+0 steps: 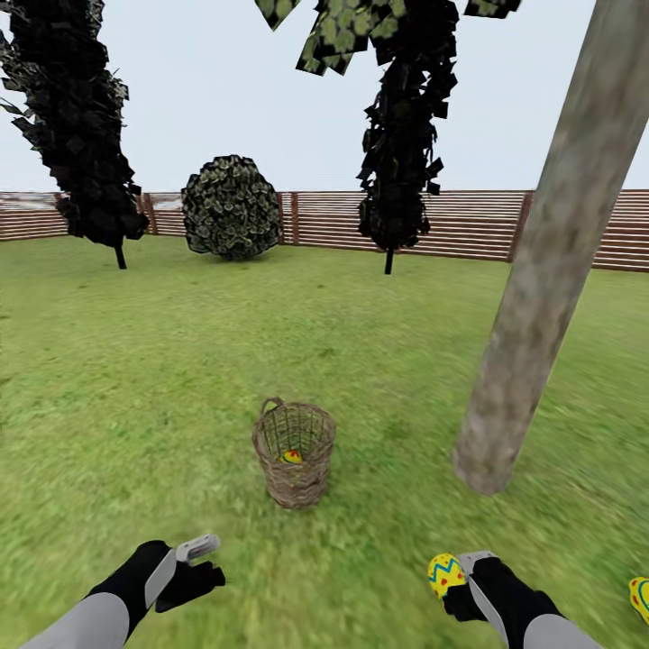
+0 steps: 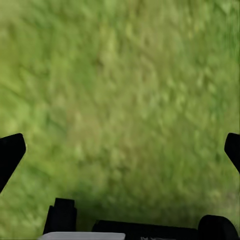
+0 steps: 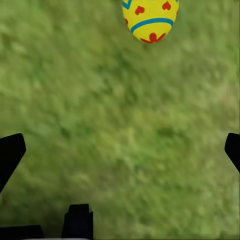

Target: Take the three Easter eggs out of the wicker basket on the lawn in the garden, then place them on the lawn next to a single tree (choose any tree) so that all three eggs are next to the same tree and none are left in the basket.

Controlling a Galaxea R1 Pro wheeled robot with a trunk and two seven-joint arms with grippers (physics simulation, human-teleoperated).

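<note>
Both forearms are smooth light grey, ending in matte black wrist housings. The left gripper and the right gripper each pair black casing with a flat pale grey finger plate. Wrist views show black fingertips at the frame edges.

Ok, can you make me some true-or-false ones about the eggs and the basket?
1. One egg is in the basket. True.
2. All three eggs are in the basket. False: two lie on the lawn, one by the right gripper and one at the picture's right edge.
3. The right gripper is squeezing an egg. False: in the right wrist view its fingers are spread wide, with the egg on the grass ahead.
4. The basket stands upright. True.
5. The left gripper carries an egg. False: it is open over bare grass.
6. A grey-brown trunk rises right of the basket. True.
</note>
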